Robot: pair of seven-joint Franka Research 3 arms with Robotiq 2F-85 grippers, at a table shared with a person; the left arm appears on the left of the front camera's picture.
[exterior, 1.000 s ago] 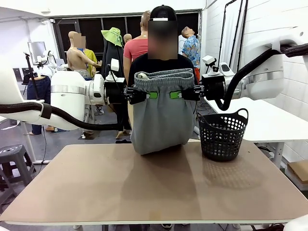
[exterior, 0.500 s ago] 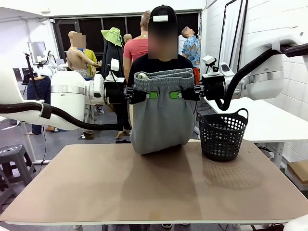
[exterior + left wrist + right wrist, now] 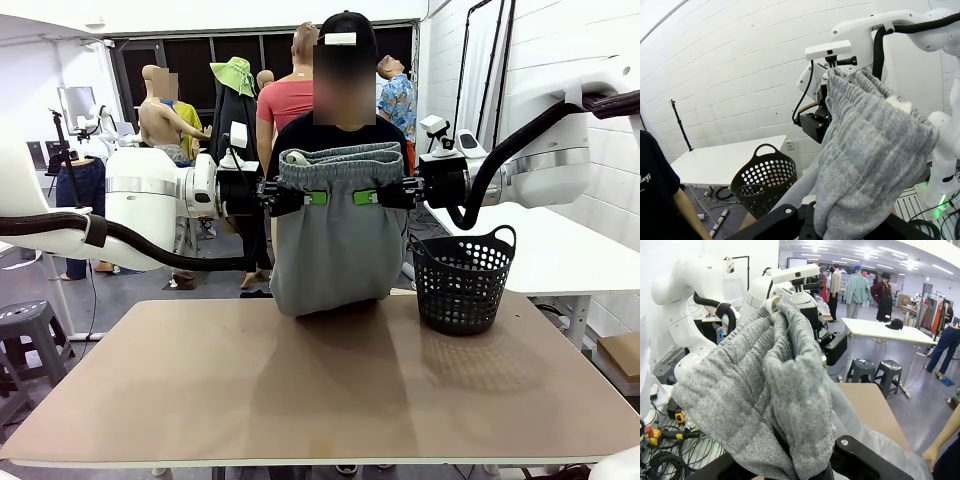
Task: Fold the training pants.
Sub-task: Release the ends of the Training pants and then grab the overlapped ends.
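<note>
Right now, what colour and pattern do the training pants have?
Plain light grey, with no print. The training pants show best in the front view.

The training pants (image 3: pixel 335 250) hang over the table (image 3: pixel 320 400), perhaps touching; basket (image 3: pixel 462 285) right.

Black mesh basket (image 3: pixel 462 280) sits right of centre on the tan table (image 3: pixel 320 400), handle raised, near the far edge. Upper centre, a person (image 3: pixel 300 130) in a black shirt stands beyond it. White table (image 3: pixel 565 262) at the right edge, grey stool (image 3: pixel 30 325) lower left. The right wrist view catches two more stools (image 3: pixel 875 374), right of centre.
</note>
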